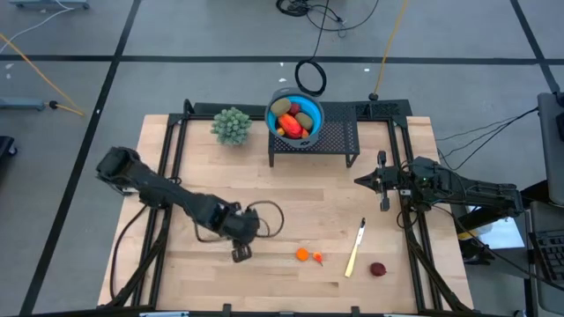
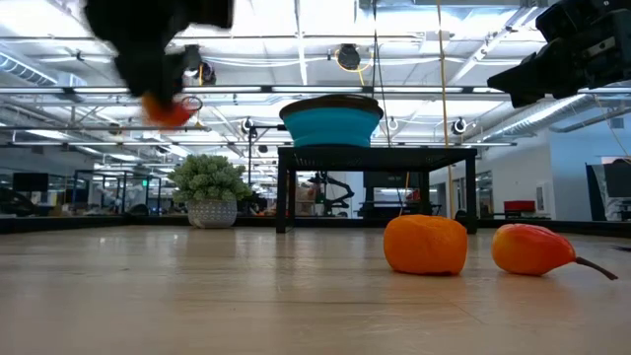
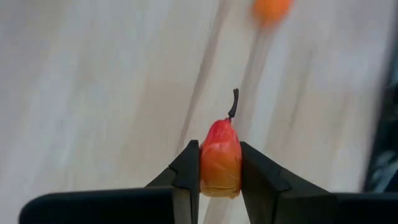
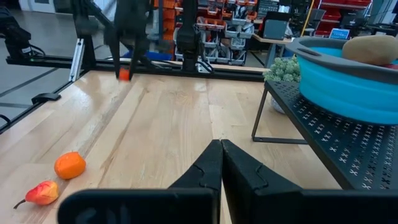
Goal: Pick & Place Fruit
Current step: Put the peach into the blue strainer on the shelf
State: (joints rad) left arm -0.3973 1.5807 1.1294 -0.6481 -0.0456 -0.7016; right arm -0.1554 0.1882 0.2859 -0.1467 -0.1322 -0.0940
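The small red-orange stemmed fruit [image 3: 220, 163], clamped in the left gripper [image 3: 220, 177] above the bench [image 1: 291, 198], should be carried up to the blue bowl [image 1: 295, 115]; right gripper [image 4: 221, 163] parked closed.

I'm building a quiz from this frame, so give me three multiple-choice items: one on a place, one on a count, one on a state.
1. Where is the blue bowl?
A. On the bare tabletop
B. On the black mesh stand
C. In the right gripper

2. How many small fruit pieces lie on the wooden table in the low view?
A. Two
B. Four
C. None

3. What is the left gripper doing?
A. Open and empty
B. Clamped on a red-orange pear-like fruit
C. Holding the yellow stick

Answers: 1 B, the high view shows the bowl on the stand. 2 A, a round orange piece and a stemmed red-orange piece lie side by side. 3 B, the left wrist view shows both fingers pressing the fruit's sides. The right gripper waits shut near the stand.
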